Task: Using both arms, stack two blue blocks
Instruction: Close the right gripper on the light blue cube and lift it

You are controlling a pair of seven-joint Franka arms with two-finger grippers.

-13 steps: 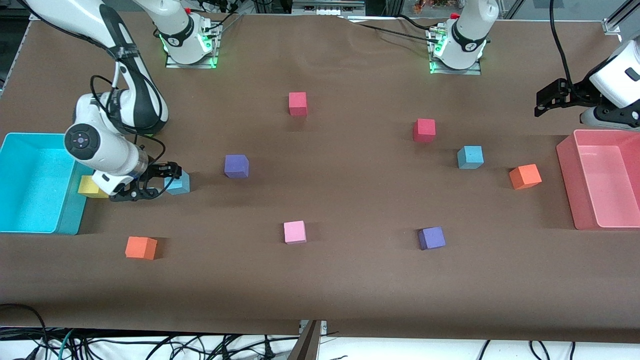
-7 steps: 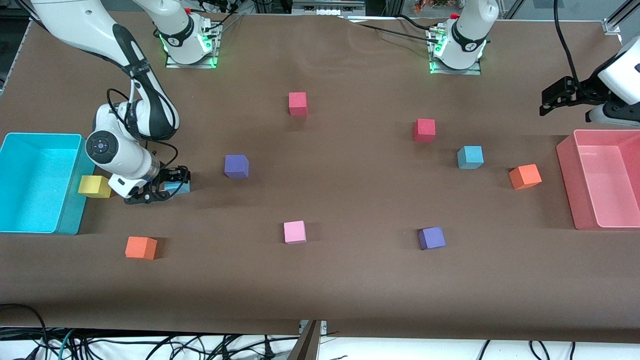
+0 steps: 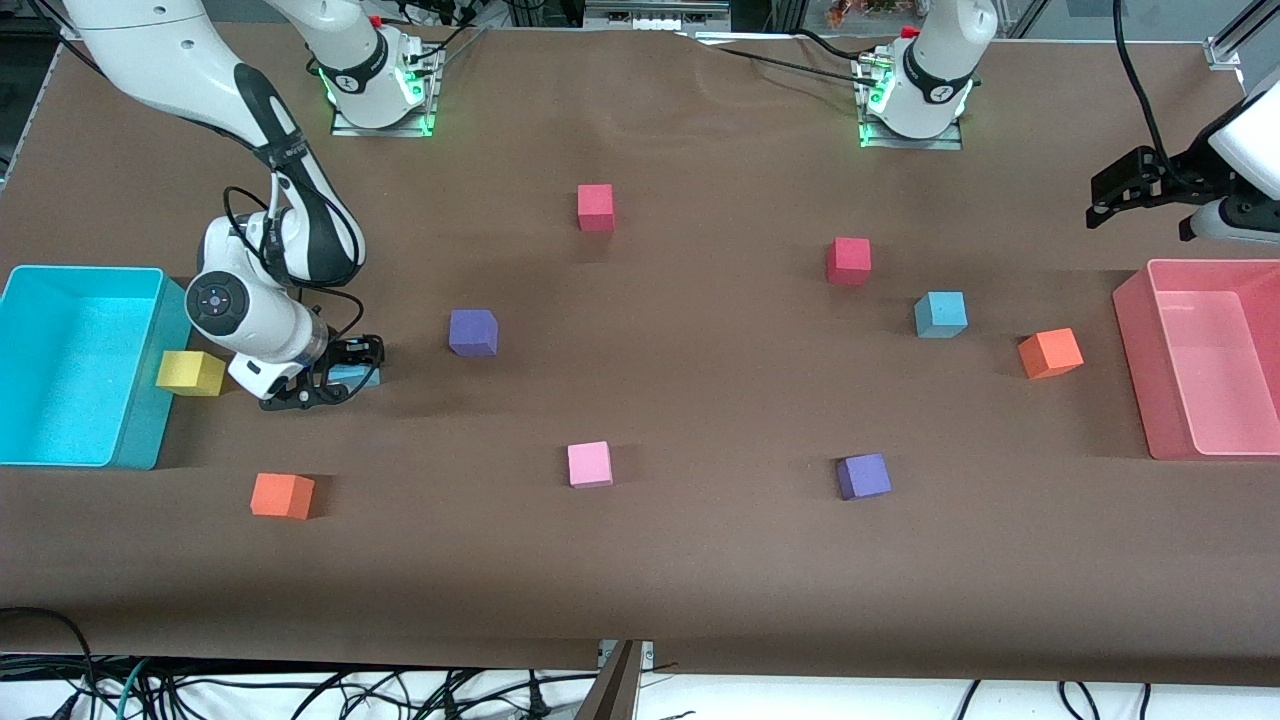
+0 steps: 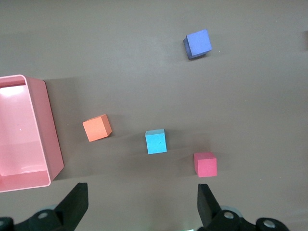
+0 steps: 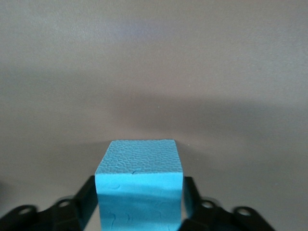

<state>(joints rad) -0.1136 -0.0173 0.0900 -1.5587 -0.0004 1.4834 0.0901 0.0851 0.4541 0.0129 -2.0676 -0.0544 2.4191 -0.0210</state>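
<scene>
Front view: right gripper [image 3: 322, 381] low at the table near the cyan bin [image 3: 60, 290], fingers against one blue block [image 3: 356, 376], mostly hidden; second blue block [image 3: 940, 314] free toward the left arm's end.
Left wrist view: left gripper [image 4: 142, 207] spread, empty, waiting aloft; fingertips cropped.
Right wrist view: block between the fingers, gripper still closing

A robotics lab, set up for manipulation trials. Two white jointed arms are bolted to metal base plates [image 3: 381, 122] with green status lights, at the edge of a counter [image 3: 700, 560] covered in plain brown sheeting. Loose cables [image 3: 150, 690] trail along the floor below the counter's edge, and aluminium framing [image 3: 1235, 40] stands at one corner (nothing domestic anywhere). Coloured foam cubes and two plastic bins [image 3: 1200, 360] look like test props.
</scene>
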